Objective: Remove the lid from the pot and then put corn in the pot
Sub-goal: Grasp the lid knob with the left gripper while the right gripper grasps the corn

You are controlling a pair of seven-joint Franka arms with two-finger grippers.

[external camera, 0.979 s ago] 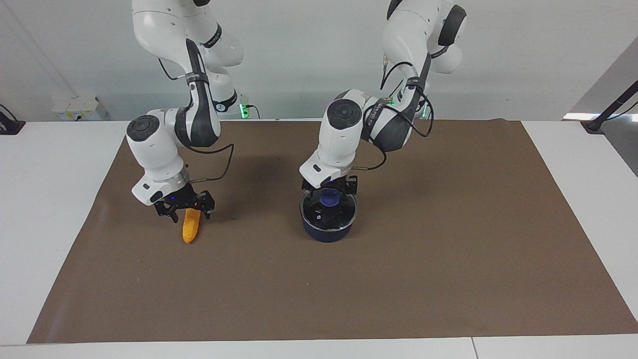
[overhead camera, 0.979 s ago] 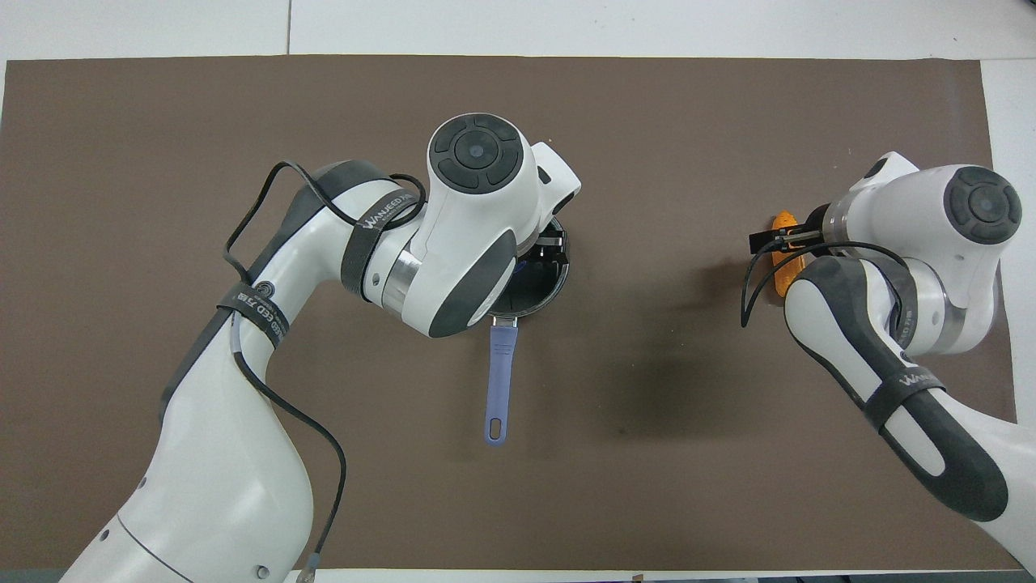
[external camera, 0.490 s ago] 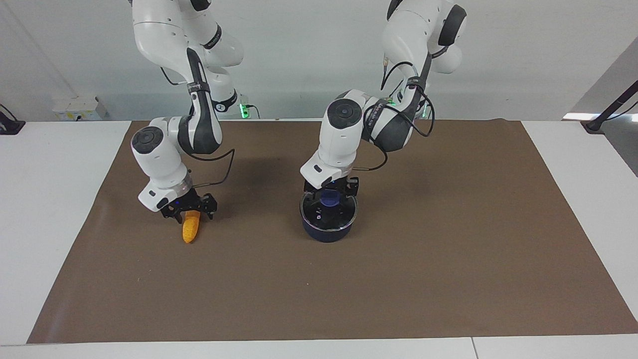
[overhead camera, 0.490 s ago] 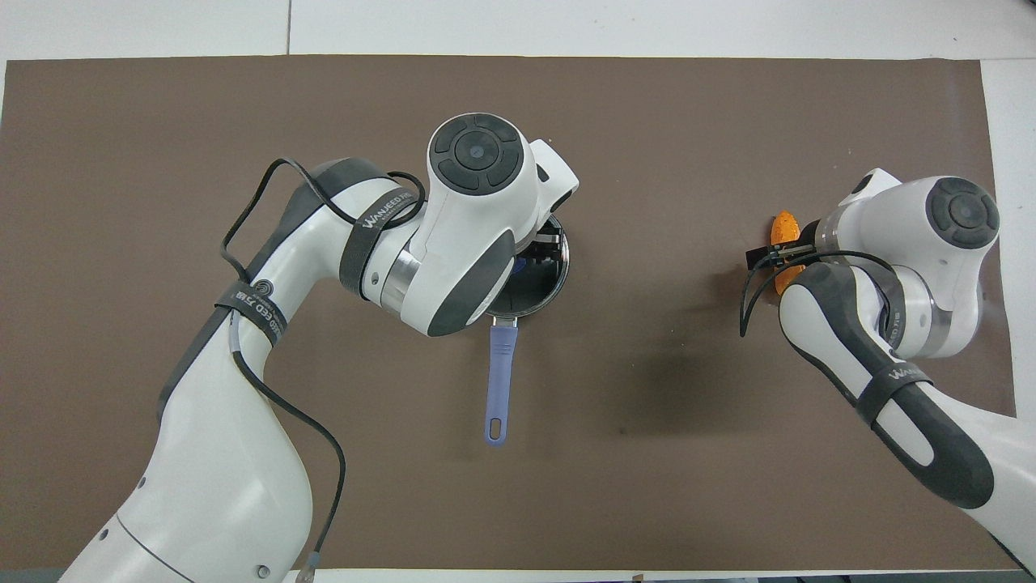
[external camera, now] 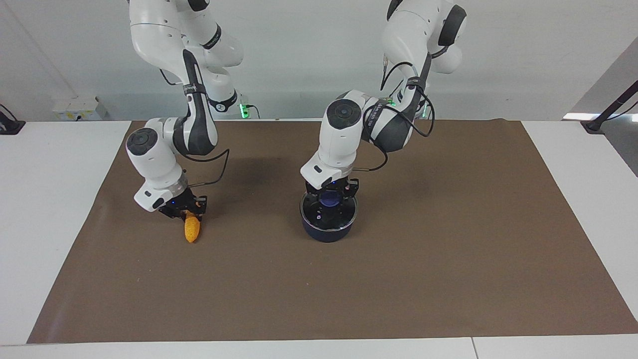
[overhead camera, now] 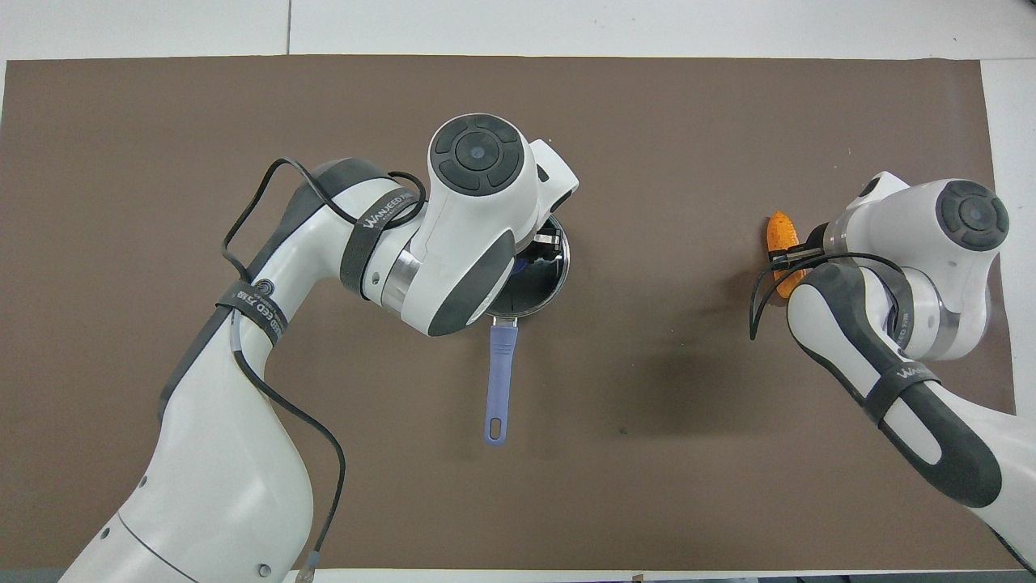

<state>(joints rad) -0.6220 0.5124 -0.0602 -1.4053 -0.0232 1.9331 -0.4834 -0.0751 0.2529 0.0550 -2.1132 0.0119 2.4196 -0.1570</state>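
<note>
Taking hold of two items at once. Item one: round clear glass lid [external camera: 329,209] with metal rim and blue knob [external camera: 329,199], seated on the small dark navy saucepan [external camera: 327,230] mid-mat; my left gripper [external camera: 329,195] is closing on the knob. Lift straight up, level, so the rim clears without dragging the pot. Item two: small orange-yellow bumpy corn cob [external camera: 192,229], on the brown mat [external camera: 448,259] toward my right arm's end; my right gripper [external camera: 187,213] is clamped around its middle. Raise it only once the lid is clear.
</note>
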